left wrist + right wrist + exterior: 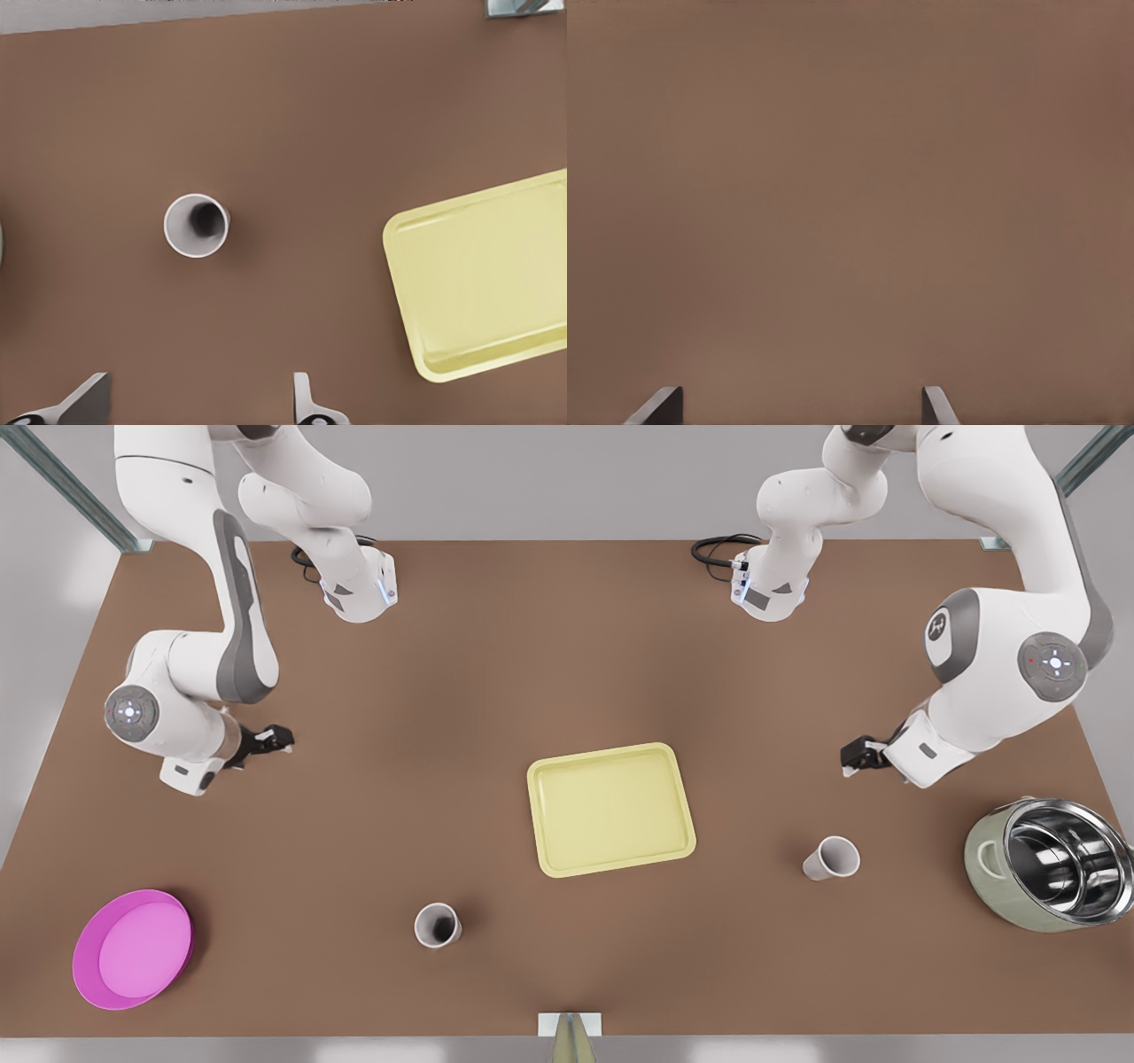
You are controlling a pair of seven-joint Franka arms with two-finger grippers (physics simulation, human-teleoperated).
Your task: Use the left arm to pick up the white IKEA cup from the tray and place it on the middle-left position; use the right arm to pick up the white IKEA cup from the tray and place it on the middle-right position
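Both white cups stand upright on bare tabletop, one (438, 925) left of the tray (610, 809), one (831, 858) right. No writing is legible. Left gripper (276, 739) and right gripper (858, 756) are held spread, empty, fingertips cropped in wrist views.

Plain brown rectangular tabletop (372, 841). Directly on it:
- pale yellow rectangular plastic tray (611, 809), centre
- 2 white cups: upright (438, 925), 7 o'clock; upright (831, 858), 4 o'clock
- round magenta bowl (133, 948), 8 o'clock
- sage-green pot with steel liner (1050, 864), 4 o'clock

Matt plastic tray (611, 810), shiny metal pot (1054, 864), smooth brown table (496, 664).
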